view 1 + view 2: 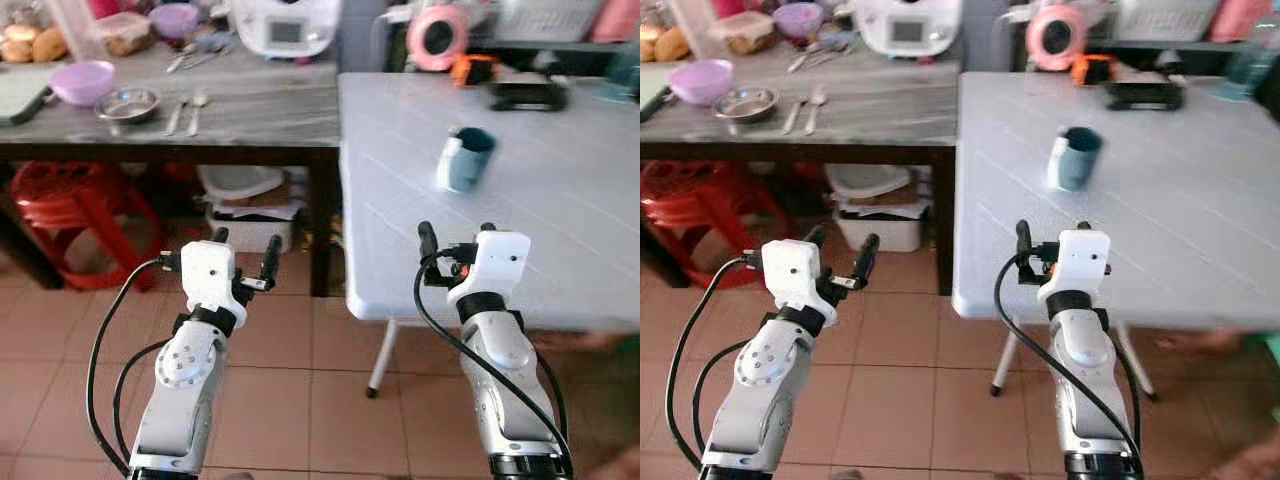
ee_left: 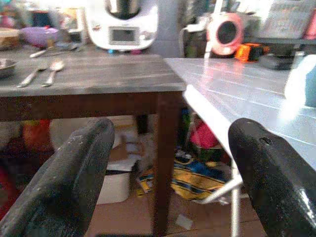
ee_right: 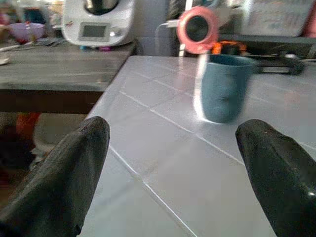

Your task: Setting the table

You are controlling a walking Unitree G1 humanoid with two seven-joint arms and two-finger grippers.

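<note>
A blue mug stands upright on the white folding table, also in the right wrist view as the mug. My right gripper hovers open over the table's near edge, a short way in front of the mug, holding nothing. My left gripper is open and empty above the tiled floor, left of the white table. On the dark wooden table lie a fork, a spoon, a steel bowl and a purple bowl.
A white kitchen machine stands at the back of the wooden table, with food containers and more cutlery. A red plastic stool and boxes sit under it. A pink fan and a black object are at the white table's far side.
</note>
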